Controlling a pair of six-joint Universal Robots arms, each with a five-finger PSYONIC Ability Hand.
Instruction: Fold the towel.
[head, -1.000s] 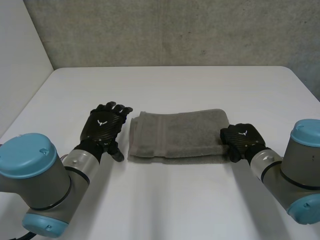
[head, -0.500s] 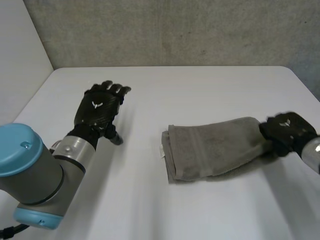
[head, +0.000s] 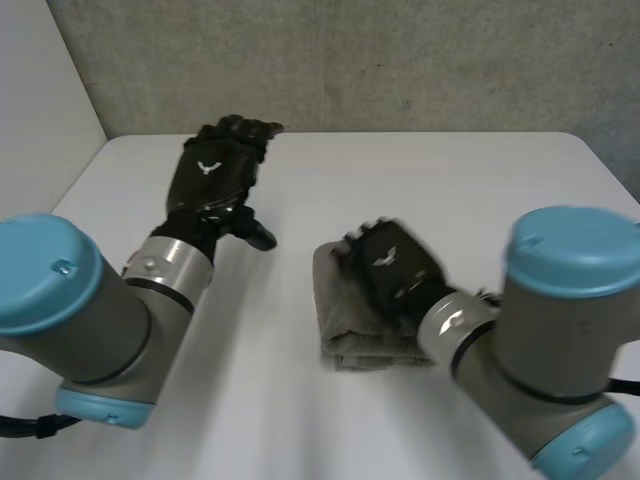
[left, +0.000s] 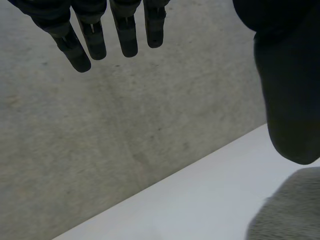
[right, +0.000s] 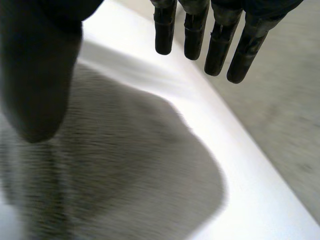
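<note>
The grey towel (head: 345, 330) lies folded into a short thick bundle near the middle of the white table (head: 450, 170). My right hand (head: 390, 262) hovers over the towel's far part, back of the hand up. In the right wrist view its fingers (right: 218, 47) are straight and the thumb stands apart, with the towel (right: 125, 165) under the palm and nothing gripped. My left hand (head: 220, 170) is raised to the left of the towel, clear of it. Its fingers (left: 125, 35) hang straight and empty, and a towel corner (left: 287, 210) lies beyond the thumb.
A grey concrete wall (head: 400, 60) runs behind the table's far edge. Bare white tabletop lies on the far side and to the right of the towel. My two big arm joints (head: 570, 340) fill the near corners of the head view.
My right hand swung left, carrying the towel's right end over onto its left part, then opened and released it. The left hand rose and drifted slightly farther back.
</note>
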